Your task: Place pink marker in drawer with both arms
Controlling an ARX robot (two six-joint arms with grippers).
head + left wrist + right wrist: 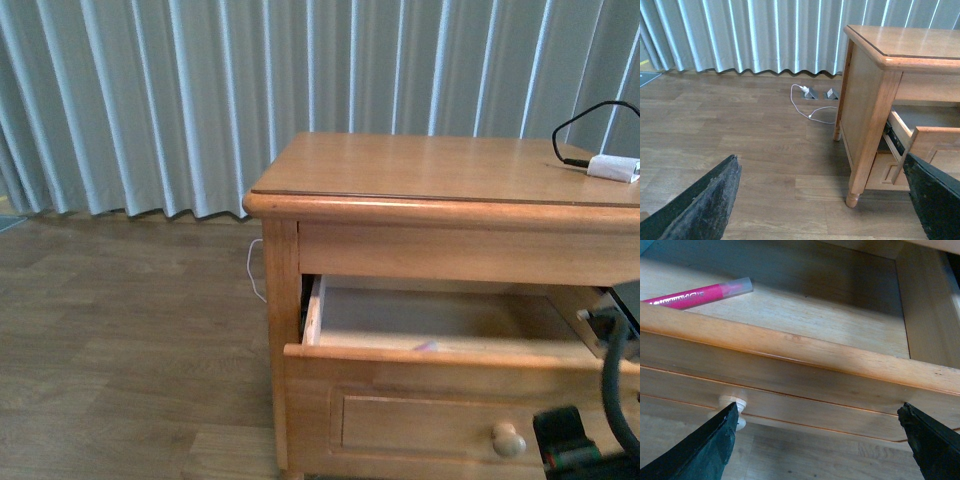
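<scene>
I see the wooden cabinet standing on plank flooring in front of a pale curtain. Its top drawer is pulled open. My left gripper hangs beside the cabinet's outer side with its fingers spread wide and nothing between them. My right gripper sits in front of the drawer's front board, also spread wide and empty, one finger just beside the round knob. A white adapter with a black cable lies at the top's far right edge. The pink marker lies flat on the drawer floor, just behind the front board.
</scene>
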